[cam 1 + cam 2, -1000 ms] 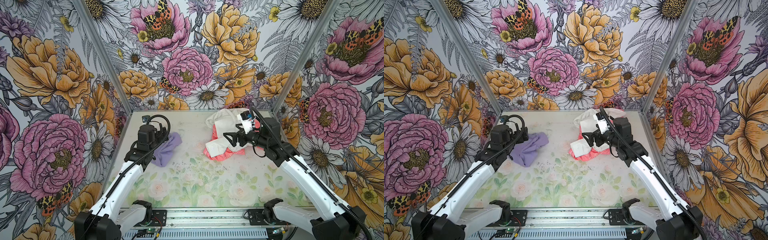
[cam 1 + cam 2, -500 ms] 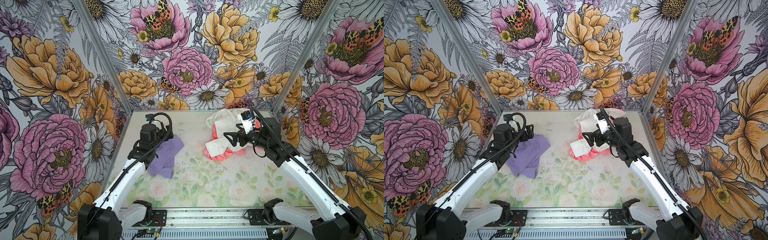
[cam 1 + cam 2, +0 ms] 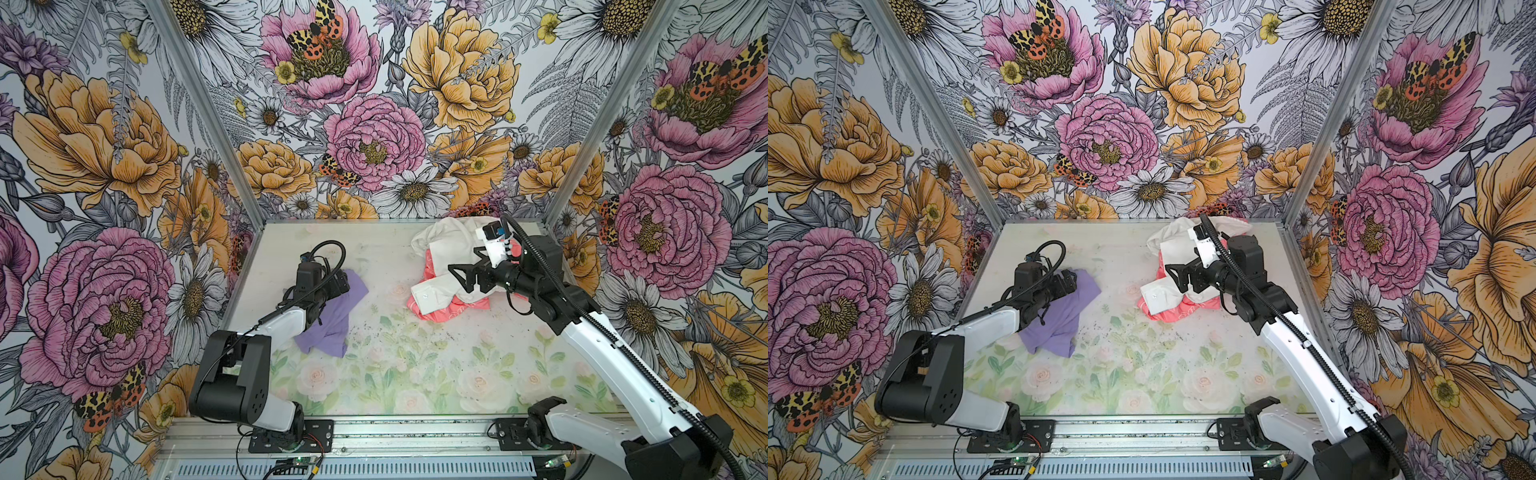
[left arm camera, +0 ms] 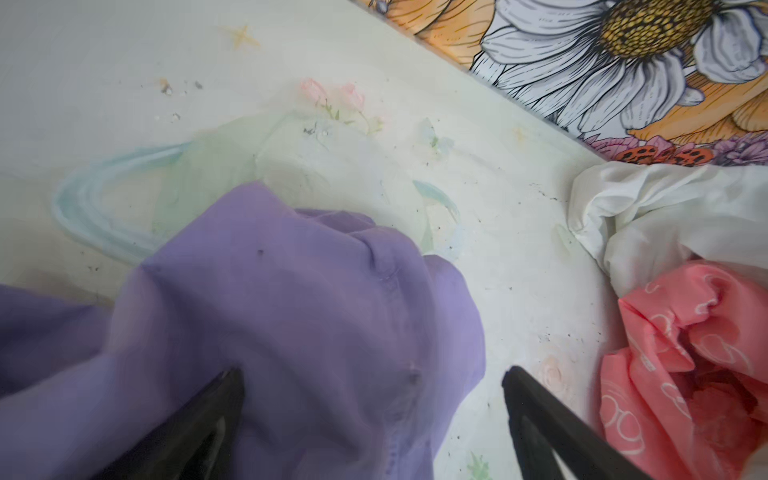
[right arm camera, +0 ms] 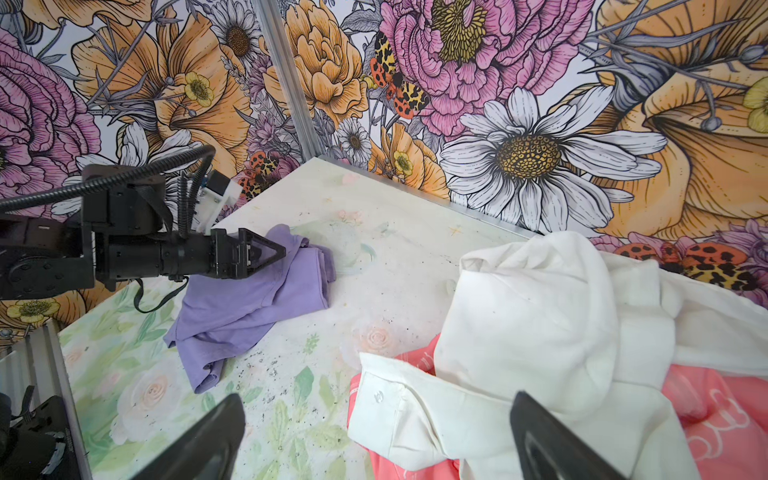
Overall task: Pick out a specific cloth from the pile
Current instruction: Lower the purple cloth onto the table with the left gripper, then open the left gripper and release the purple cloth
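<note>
The lavender cloth [image 3: 332,320] [image 3: 1054,324] lies crumpled on the table's left half, well apart from the pile. My left gripper [image 3: 341,283] [image 3: 1070,283] [image 5: 270,251] hovers open over its far end. In the left wrist view the cloth [image 4: 291,324] spreads under the gripper [image 4: 370,374], and nothing is pinched. The pile at the back right holds a white shirt [image 3: 446,245] [image 5: 540,324] over a coral-pink cloth [image 3: 436,313] [image 5: 715,415]. My right gripper [image 3: 459,277] [image 3: 1177,276] [image 5: 376,399] hangs open just above the shirt's cuff [image 5: 395,403].
The table [image 3: 415,374] has a pale floral top with dark specks. Flowered walls [image 3: 104,166] close it in on the left, back and right. A metal rail [image 3: 395,436] with both arm bases runs along the front edge.
The lavender cloth has settled and spread out flatter on the table. My left arm has folded back toward its base, its gripper staying over the cloth's far end. The right arm has not moved.
</note>
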Available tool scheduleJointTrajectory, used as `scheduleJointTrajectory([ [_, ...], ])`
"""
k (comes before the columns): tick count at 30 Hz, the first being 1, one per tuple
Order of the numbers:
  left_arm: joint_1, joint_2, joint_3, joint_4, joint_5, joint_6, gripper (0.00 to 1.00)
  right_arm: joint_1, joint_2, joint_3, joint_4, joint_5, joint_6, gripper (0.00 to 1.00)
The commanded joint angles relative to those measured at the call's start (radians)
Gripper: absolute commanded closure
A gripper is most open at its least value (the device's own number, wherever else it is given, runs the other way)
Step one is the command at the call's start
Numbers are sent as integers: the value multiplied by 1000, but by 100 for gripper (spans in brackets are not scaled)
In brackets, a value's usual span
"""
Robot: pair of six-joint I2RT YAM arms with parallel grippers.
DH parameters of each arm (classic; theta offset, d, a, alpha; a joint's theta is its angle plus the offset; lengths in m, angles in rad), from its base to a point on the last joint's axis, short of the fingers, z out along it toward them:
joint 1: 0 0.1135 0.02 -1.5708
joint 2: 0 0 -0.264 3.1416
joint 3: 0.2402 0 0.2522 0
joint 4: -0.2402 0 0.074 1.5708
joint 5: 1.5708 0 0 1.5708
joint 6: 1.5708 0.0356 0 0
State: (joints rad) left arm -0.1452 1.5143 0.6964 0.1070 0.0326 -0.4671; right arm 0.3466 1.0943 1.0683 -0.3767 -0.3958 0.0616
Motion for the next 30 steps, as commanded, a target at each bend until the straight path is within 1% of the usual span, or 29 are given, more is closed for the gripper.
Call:
scheduleJointTrajectory([
  [1,8,62,-8,79,43,-47,1,6,-20,-7,18,22,-8,0],
  [5,9,109,-8,87,40,-50,1,6,-21,-13,16,35,-8,1],
  [8,10,96,-6,88,37,-51,1,5,-18,-13,18,37,-8,1],
  [12,10,10,-8,73,23,-37,1,6,-11,-10,17,51,-8,0],
  [15,10,-100,-6,43,-5,-12,1,6,-10,-10,19,67,-8,1],
  [20,-16,-332,0,-32,-130,85,1,5,-8,-10,21,105,-5,0],
  [24,-44,-499,-17,-41,-249,175,1,4,-4,-17,33,146,8,0],
  [28,-60,-615,-66,-14,-391,264,1,-2,-15,-50,75,203,33,0],
  [30,-60,-651,-110,26,-439,289,1,-15,-26,-77,108,214,51,0],
])
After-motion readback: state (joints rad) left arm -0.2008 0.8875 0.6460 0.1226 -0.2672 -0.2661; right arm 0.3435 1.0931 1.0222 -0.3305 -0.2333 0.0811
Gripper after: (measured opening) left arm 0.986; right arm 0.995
